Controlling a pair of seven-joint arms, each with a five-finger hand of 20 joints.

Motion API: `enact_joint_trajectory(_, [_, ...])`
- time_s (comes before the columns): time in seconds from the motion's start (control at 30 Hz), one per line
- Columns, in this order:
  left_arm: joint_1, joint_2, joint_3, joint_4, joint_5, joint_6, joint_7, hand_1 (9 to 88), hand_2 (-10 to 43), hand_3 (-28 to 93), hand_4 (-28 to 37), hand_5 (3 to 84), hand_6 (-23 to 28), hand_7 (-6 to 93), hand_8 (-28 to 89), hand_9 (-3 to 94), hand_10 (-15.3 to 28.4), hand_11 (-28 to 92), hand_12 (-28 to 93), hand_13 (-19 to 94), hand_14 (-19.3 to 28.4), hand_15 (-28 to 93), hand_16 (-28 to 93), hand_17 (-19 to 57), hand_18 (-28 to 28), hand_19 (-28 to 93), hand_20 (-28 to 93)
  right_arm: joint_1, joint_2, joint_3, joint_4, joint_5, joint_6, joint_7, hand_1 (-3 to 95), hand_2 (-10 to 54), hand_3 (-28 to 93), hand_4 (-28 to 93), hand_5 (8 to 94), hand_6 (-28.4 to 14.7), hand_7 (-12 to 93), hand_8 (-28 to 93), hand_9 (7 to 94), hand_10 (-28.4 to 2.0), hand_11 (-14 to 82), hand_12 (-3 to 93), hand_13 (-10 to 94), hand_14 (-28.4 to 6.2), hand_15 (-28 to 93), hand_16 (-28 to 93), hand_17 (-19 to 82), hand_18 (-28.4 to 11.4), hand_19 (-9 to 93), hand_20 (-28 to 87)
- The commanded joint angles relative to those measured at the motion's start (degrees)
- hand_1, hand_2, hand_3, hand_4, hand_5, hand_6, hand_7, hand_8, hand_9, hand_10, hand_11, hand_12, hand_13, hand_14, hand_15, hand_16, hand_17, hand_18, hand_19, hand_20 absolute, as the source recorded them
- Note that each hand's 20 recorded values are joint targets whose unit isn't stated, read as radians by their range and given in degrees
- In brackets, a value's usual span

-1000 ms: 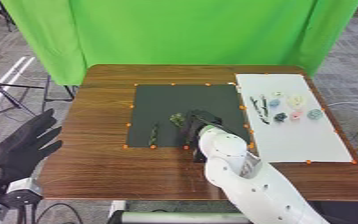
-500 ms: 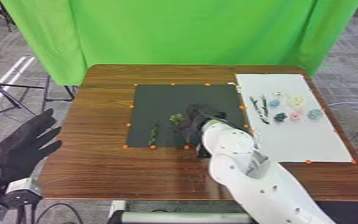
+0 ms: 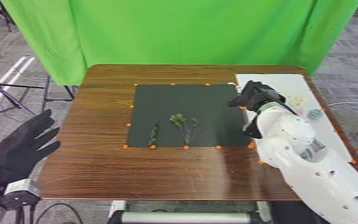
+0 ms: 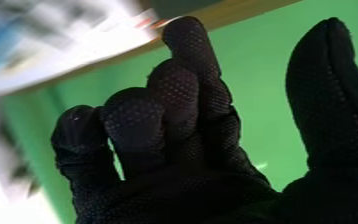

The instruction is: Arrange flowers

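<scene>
In the head view, my right hand (image 3: 257, 95) is over the left part of the white sheet (image 3: 282, 80), hiding part of what lies there. Its fingers (image 4: 189, 100) and thumb stand apart in the right wrist view, and this open hand (image 4: 184, 195) holds nothing. Green stems lie on the black mat (image 3: 171, 95): a narrow sprig (image 3: 153, 134) at the left and leafy sprigs (image 3: 179, 120) right of it. A pale yellow flower (image 3: 297, 101) and a blue-green flower (image 3: 315, 114) show on the white sheet. My left hand (image 3: 20, 145) is open beside the table's left edge.
Small orange markers (image 3: 186, 147) line the edges of the mat and the sheet. The brown table (image 3: 95, 170) extends around both, with a green curtain (image 3: 202, 35) behind its far edge.
My right hand has moved from the black mat's right part up and right to the white sheet, uncovering sprigs on the mat. The left hand has stayed about where it was.
</scene>
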Motion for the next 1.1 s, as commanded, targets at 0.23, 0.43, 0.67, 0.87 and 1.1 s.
enact_joint_trajectory(0.23, [0.70,-1.17,-0.12,-0.31,0.11,0.04,0.22,23.6,-4.4,69,-28.1,21.0,0.8,17.5,-9,16.5,8.7,9,22,12,11.4,12,9,-13.2,18.9,35,10,0.58,4.18,-1.62,9.19,-8.73,0.09,3.05,23.8,-9.5,74,-28,61.8,-4.0,46,-13,66.1,-13.3,59.7,46.2,62,-12.2,79,36,29,-22.4,90,55])
enact_joint_trajectory(0.43, [0.55,-0.98,0.00,-0.26,0.01,0.19,0.14,23.7,-4.2,69,-28.2,21.1,0.8,17.4,-9,16.5,8.7,9,22,12,11.3,12,9,-13.2,18.8,35,10,2.13,3.19,-3.28,11.39,-8.72,-1.18,2.89,23.3,-9.5,72,-28,62.0,-3.9,46,-13,66.3,-13.3,59.8,45.7,62,-12.1,79,35,29,-22.6,90,55])
enact_joint_trajectory(0.67, [0.62,-1.22,0.09,-0.25,0.07,0.07,0.19,23.7,-3.8,69,-28.1,21.0,0.8,17.6,-9,16.5,8.7,9,22,12,11.3,12,9,-13.2,18.8,35,10,3.05,2.59,-5.52,12.87,-9.03,-2.79,2.08,24.3,-9.5,70,-28,62.2,-3.7,46,-13,66.7,-13.1,59.6,45.2,62,-11.9,79,35,29,-22.7,90,55])
enact_joint_trajectory(0.87, [0.41,-1.08,0.16,-0.16,0.00,0.12,0.08,23.7,-3.8,69,-28.0,21.1,0.8,17.5,-9,16.6,8.8,10,22,12,11.4,12,9,-13.2,18.8,35,10,3.32,1.91,-7.82,13.82,-8.88,-4.01,1.73,29.9,-9.5,71,-28,64.7,-2.5,48,-13,69.2,-12.6,59.9,45.0,65,-10.8,79,35,30,-22.8,90,55])
enact_joint_trajectory(1.1, [0.15,-1.09,0.28,-0.07,0.00,0.00,-0.23,23.7,-3.8,69,-28.0,21.1,0.8,17.5,-9,16.7,8.9,10,22,12,11.4,12,9,-13.2,18.8,35,10,2.47,0.94,-8.94,14.39,-7.49,-1.52,0.78,39.5,-9.5,72,-28,67.3,-0.5,48,13,72.4,-11.2,60.3,45.1,69,-9.5,79,36,32,-22.9,92,54])
